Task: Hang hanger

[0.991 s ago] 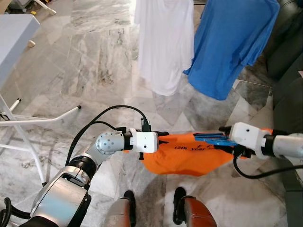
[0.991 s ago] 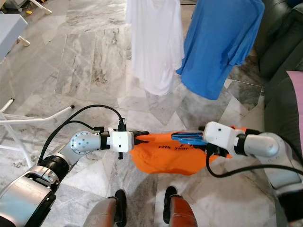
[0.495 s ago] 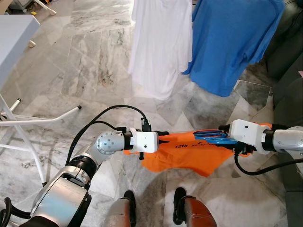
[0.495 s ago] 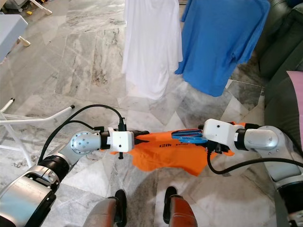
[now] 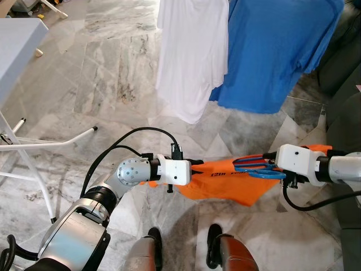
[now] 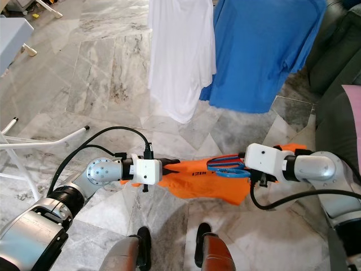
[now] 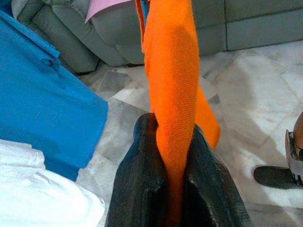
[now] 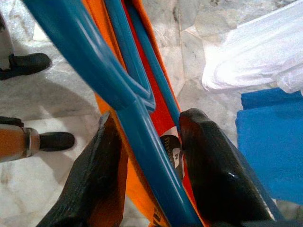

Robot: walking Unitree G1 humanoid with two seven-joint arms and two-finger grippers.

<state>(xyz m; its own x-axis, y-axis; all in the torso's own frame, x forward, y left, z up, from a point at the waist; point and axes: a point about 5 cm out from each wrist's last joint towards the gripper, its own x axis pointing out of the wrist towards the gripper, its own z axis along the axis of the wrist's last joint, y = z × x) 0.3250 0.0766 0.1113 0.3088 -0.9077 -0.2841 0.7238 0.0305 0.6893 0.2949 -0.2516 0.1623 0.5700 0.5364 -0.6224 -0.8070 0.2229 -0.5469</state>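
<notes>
Orange T-shirt [image 5: 231,180] carried on a blue plastic hanger [image 5: 256,167], stretched level between the two arms above the marble floor [image 5: 113,79]. The right gripper [image 8: 147,156] is clamped on the hanger's blue bars, with shirt fabric caught between the fingers as well; the left gripper [image 7: 173,189] is pinched shut on a bunched fold at the shirt's far edge, so the cloth runs taut from one wrist to the other. Ahead and higher hang a white T-shirt [image 5: 192,51] and a blue T-shirt [image 5: 276,51], touching or overlapping at their edges; the rail that bears them lies above the frame, so its place can only be inferred. Likely hazards: the hanger's hook is not clearly seen, and if it points away from the rail it may miss or slide off; a left-hand pull held too long during the lift could drag the shirt off the hanger's shoulder; the raised load could sweep into the hung shirts and unseat them; the white ironing board leg [image 5: 51,144] stands near the left arm's cable [image 5: 130,138].
</notes>
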